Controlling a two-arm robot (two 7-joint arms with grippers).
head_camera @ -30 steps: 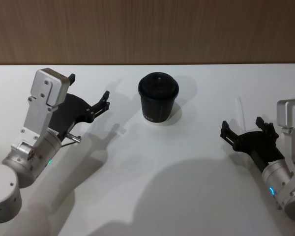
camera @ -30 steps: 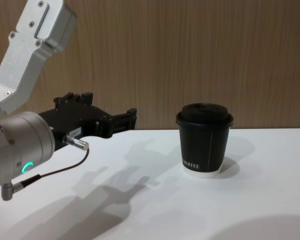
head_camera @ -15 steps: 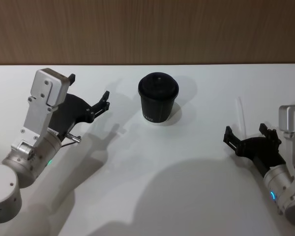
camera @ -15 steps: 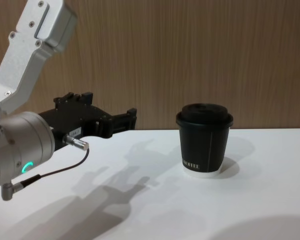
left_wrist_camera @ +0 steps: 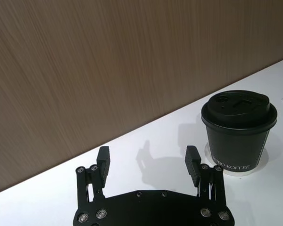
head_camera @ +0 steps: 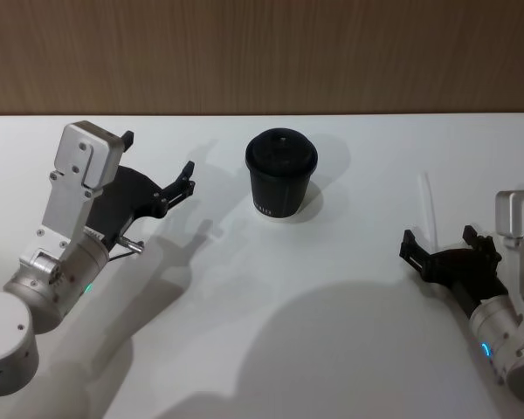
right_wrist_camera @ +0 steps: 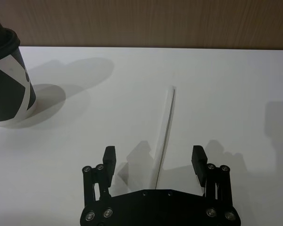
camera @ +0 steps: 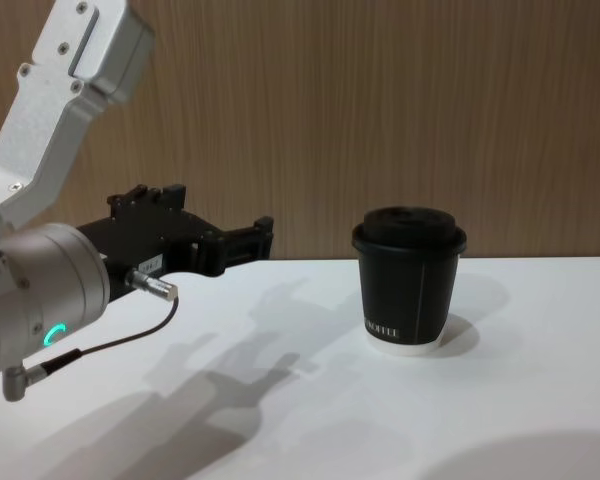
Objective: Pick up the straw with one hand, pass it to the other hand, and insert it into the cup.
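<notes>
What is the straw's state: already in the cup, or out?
Out. The straw lies flat on the table, right of the lidded cup, its near end inside the open right claw, ungripped. Left claw hangs idle.

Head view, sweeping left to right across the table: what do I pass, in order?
left gripper → cup → right gripper. The straw lies flat in line with the gap between the right gripper's open fingers, so it has no separate place in the order.
</notes>
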